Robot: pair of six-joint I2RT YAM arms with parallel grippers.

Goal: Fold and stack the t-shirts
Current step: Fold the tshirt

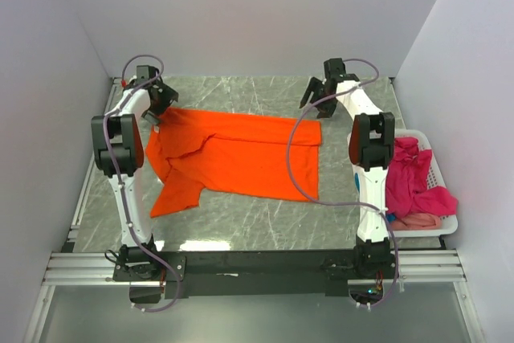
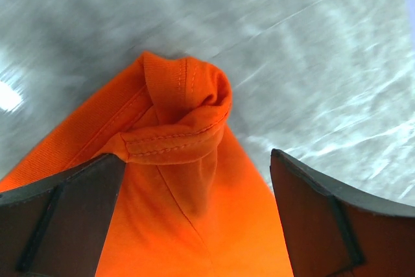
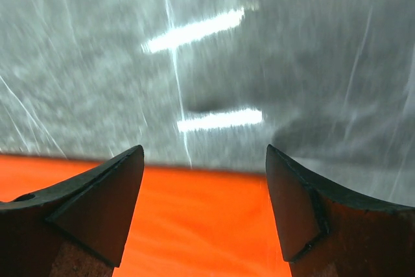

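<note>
Currently the orange t-shirt (image 1: 241, 154) is spread flat on the tabletop (image 1: 241, 226) between the two arms. The left jaws are held wide apart over the shirt's far left corner, where a rolled hem (image 2: 178, 128) is bunched between them (nothing is gripped). The right jaws are likewise stood wide and empty above the far right edge of the cloth. A magenta shirt (image 1: 411, 178) and a pale pink one (image 1: 418, 220) are heaped in the white basket (image 1: 440, 168) at the right.

Trouble could be caused by the curled hem: if it is pinched as it lies, a doubled layer may be caught and a crooked fold dragged in. On the right only a thin edge is offered, so the cloth could be missed and bare tabletop scraped. A purple cable (image 1: 288, 158) is looped over the shirt and might be snagged. Open room is left toward the near edge; the far wall is close behind both arms, and the right side is crowded by the basket.
</note>
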